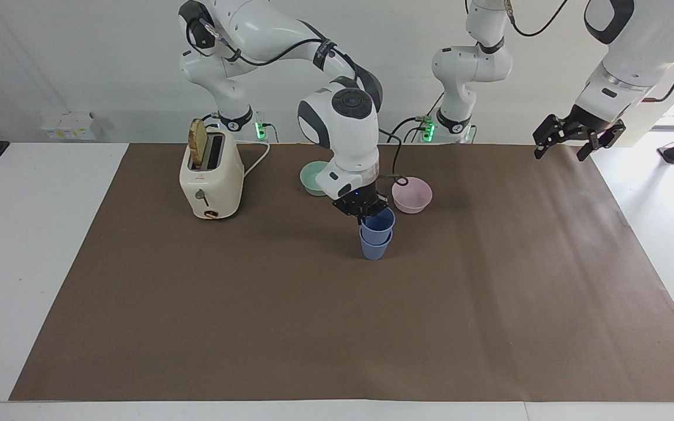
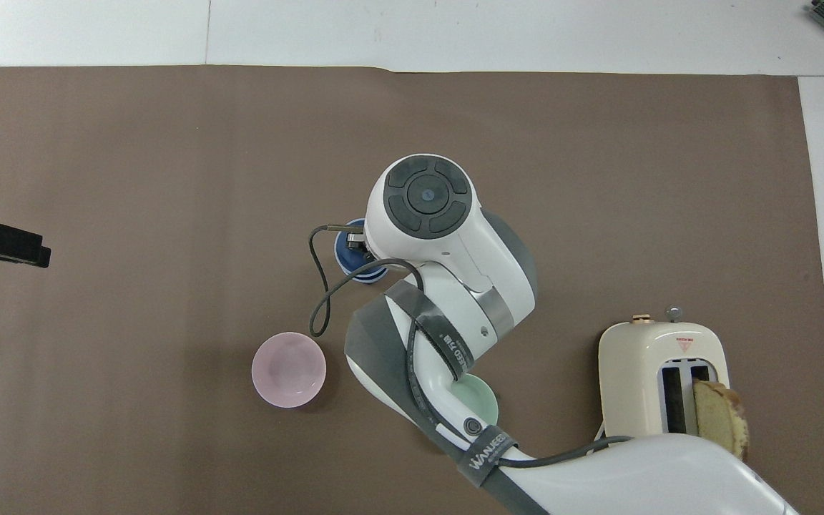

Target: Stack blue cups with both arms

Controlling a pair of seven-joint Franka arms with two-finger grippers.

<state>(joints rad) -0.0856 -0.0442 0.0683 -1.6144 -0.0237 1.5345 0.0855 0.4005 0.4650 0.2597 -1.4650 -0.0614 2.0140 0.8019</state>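
Two blue cups sit nested at the middle of the brown mat: the lower cup (image 1: 375,248) stands on the mat and the upper cup (image 1: 379,223) sits inside it, most of the way down. My right gripper (image 1: 365,217) is shut on the upper cup's rim. In the overhead view the right arm hides most of the cups (image 2: 350,252). My left gripper (image 1: 571,140) hangs open in the air over the mat's edge at the left arm's end, holding nothing; only its tip (image 2: 1,243) shows in the overhead view.
A pink bowl (image 1: 412,194) and a teal-green bowl (image 1: 313,177) lie nearer to the robots than the cups. A cream toaster (image 1: 211,178) with a bread slice stands toward the right arm's end. A black cable (image 2: 322,286) loops off the right wrist.
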